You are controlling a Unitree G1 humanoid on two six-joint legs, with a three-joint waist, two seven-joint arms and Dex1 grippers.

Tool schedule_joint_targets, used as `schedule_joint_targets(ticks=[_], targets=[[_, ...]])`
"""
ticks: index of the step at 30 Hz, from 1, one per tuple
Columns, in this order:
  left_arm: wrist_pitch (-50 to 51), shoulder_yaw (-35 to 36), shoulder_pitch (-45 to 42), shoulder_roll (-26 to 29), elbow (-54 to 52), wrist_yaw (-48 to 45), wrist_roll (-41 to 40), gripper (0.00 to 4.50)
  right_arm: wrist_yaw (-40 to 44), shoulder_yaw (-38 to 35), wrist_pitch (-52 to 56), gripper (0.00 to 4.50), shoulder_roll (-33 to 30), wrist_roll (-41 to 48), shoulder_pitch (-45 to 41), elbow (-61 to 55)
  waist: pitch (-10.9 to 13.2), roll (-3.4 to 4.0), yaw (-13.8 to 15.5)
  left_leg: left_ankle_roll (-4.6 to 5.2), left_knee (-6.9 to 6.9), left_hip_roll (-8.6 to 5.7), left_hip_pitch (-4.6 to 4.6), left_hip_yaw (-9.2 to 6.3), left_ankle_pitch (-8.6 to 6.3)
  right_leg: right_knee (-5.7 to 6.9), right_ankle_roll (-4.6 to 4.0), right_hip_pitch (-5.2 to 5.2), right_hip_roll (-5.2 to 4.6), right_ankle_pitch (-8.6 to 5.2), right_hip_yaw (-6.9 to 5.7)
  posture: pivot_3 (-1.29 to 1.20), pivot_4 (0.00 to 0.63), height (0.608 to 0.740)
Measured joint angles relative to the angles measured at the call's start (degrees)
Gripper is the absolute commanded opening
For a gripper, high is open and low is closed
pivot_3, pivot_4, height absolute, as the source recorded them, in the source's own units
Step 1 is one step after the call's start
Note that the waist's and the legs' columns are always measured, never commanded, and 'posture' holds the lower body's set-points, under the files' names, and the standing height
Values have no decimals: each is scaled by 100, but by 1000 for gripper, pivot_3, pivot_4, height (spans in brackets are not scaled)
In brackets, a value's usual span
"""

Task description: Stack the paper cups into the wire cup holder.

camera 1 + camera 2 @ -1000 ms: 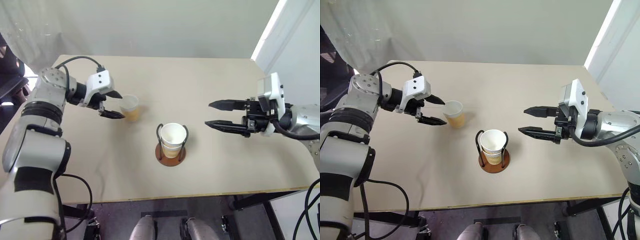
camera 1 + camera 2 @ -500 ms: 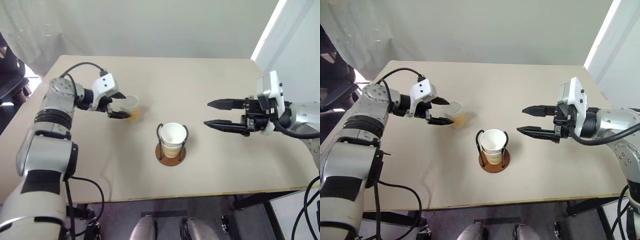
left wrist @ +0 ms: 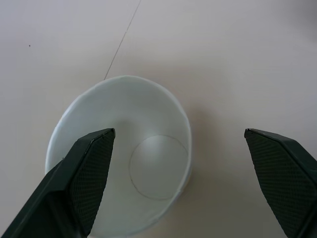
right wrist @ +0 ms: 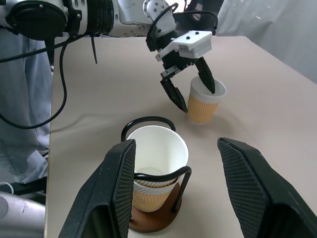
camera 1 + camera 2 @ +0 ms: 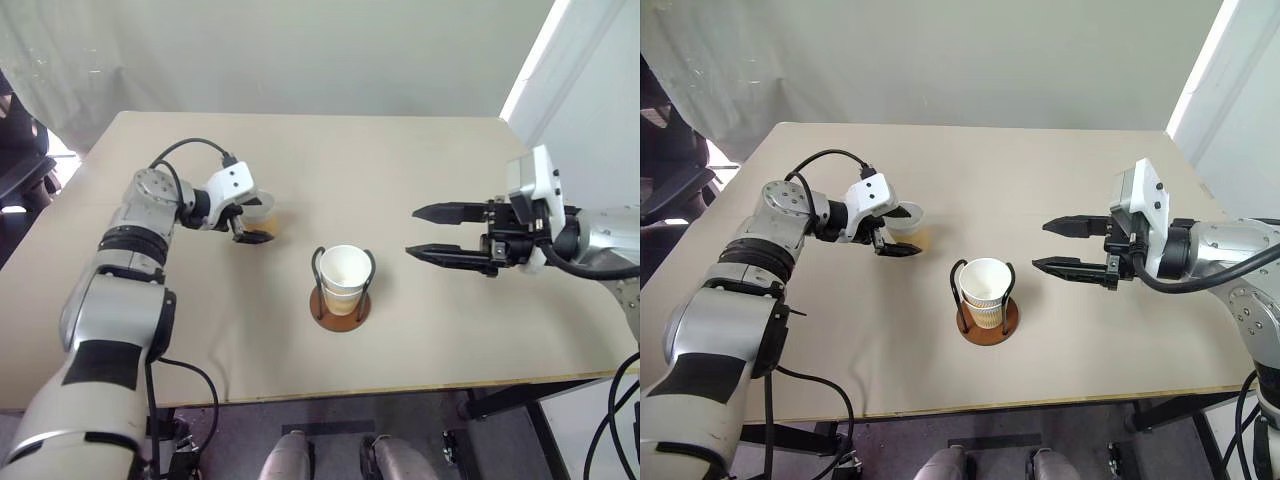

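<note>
Pretty plain room. Light beige surface (image 5: 420,170) with a thin darker front edge, sitting on dark metal legs (image 5: 505,405). Pale greenish-grey wall (image 5: 330,50) right behind it. Sheer whitish curtain (image 5: 700,70) hanging off to the left, with part of a dark office chair (image 5: 665,185) beside it. Bright daylight pouring in along a white window frame (image 5: 560,70) on the right. Dark grey floor (image 5: 890,450) below the near edge.

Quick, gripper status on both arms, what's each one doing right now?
Left gripper: open, one finger inside the loose paper cup, one outside; not closed on it.
Right gripper: open, holding nothing, beside the wire cup holder.
</note>
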Motion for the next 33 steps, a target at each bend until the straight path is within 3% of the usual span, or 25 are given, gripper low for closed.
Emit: schedule_joint_targets(ticks=[5, 8, 19, 26, 33], targets=[[4, 81, 86, -136, 51, 28, 32, 4482, -16, -5, 52, 2668, -11, 35, 0, -12, 0, 0, 6, -5, 1, -5, 0, 2, 5, 1, 3, 0, 2, 0, 2, 0, 150, 740], [4, 131, 98, -216, 55, 12, 37, 3914, -30, -6, 78, 2668, -17, 37, 0, -23, 0, 0, 8, -5, 2, -7, 1, 2, 6, 2, 6, 1, 1, 1, 5, 0, 150, 740], [-9, 151, 96, -222, 53, -81, 161, 62, -51, -6, 97, 2668, -17, 39, 3, -47, 0, 0, 2, -3, 2, -12, 3, 6, 6, 2, 9, 0, 4, 1, 11, 0, 150, 740], [-59, 156, 94, -66, 53, -353, 247, 21, -50, -6, 95, 2668, -15, 37, 4, -44, 0, -1, -7, 4, 1, -12, 5, 5, 3, 6, 9, -2, 2, 2, 18, 0, 150, 740], [253, 337, -613, 80, 31, -2010, 10, 21, 46, -16, 77, 2668, -62, 71, 46, -35, -1, -2, 32, 18, 0, -18, -3, 3, -2, 1, 10, -5, 2, 2, 19, 0, 150, 740]])
